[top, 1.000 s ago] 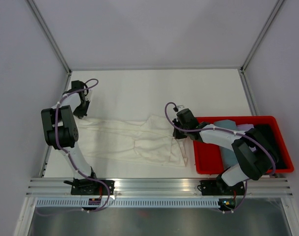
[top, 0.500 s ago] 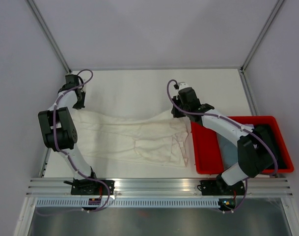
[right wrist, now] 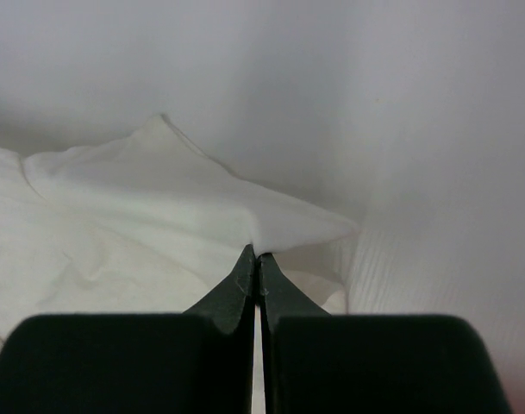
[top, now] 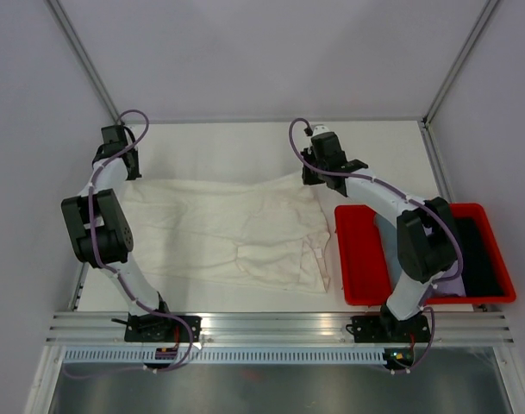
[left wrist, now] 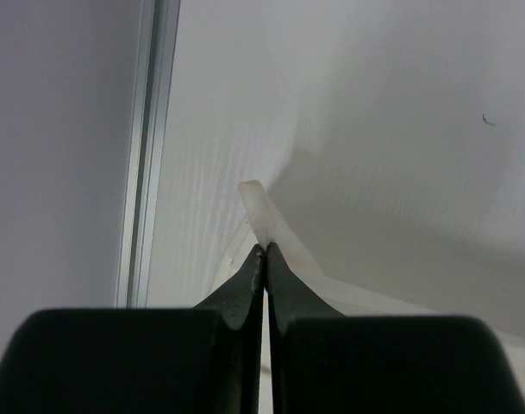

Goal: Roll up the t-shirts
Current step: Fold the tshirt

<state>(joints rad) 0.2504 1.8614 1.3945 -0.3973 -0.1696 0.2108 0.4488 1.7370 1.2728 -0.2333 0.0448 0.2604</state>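
Across the middle of the table (top: 245, 147), the cream t-shirt (top: 219, 228) is being held spread out, pretty wrinkly, from near the left edge right up to the red bin (top: 359, 263) sitting at the near right corner. Its far left corner is being pinched by the left gripper (left wrist: 264, 250), fingers pressed tight on the cloth. The far right corner is being nipped the same way by the right gripper (right wrist: 255, 252).

White table (top: 245, 147), matte, with upright panels on the left, far and right sides. One cream t-shirt (top: 228, 233) lies spread across the middle, wrinkled, reaching from the left side to the red bin (top: 359, 263). The bin sits front right on the table, right beside the shirt's edge; can't tell if they touch.
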